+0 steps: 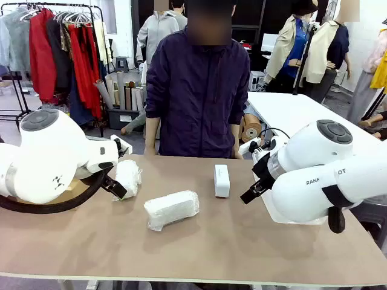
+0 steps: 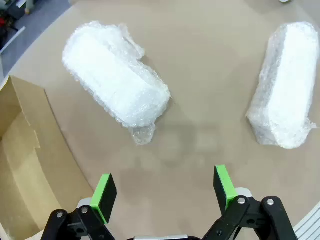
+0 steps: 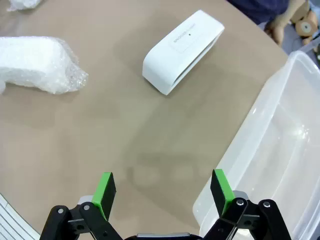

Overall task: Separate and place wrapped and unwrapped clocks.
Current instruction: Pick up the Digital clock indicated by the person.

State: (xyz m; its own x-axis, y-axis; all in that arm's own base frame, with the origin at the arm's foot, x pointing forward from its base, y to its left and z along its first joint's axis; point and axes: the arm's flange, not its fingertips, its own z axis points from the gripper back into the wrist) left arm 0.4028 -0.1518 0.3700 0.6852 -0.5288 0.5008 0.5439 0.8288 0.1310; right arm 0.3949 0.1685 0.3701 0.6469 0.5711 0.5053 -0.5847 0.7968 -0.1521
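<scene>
Left wrapped clock [image 1: 128, 177] lies on your desk [image 1: 199, 254] toward the left side, near the open box [image 2: 20, 165]. In the left wrist view, a loose tail of bubble wrap sticks out of the end nearest the camera. Middle wrapped clock [image 1: 172, 209] lies well apart from it, closer to your side of the desk and turned at a slant. Bare clock [image 1: 222, 180] sits farther back, near the person [image 1: 196, 90] standing at the far edge. It is a smooth white block with small print on one face, too small to read.

Your left pincer [image 2: 165, 192] is spread wide and holds nothing. It hangs over bare desk, with both wrapped clocks ahead of its green pads [image 2: 105, 192] and touching neither. Your right pincer [image 3: 163, 189] is also spread wide and empty. It hovers over bare desk beside the rim of the clear tub [image 3: 270, 150]. In that view the bare clock lies ahead of it and apart, and one end of the middle wrapped clock shows at the upper left. You cannot see anything inside the tub's visible part.
</scene>
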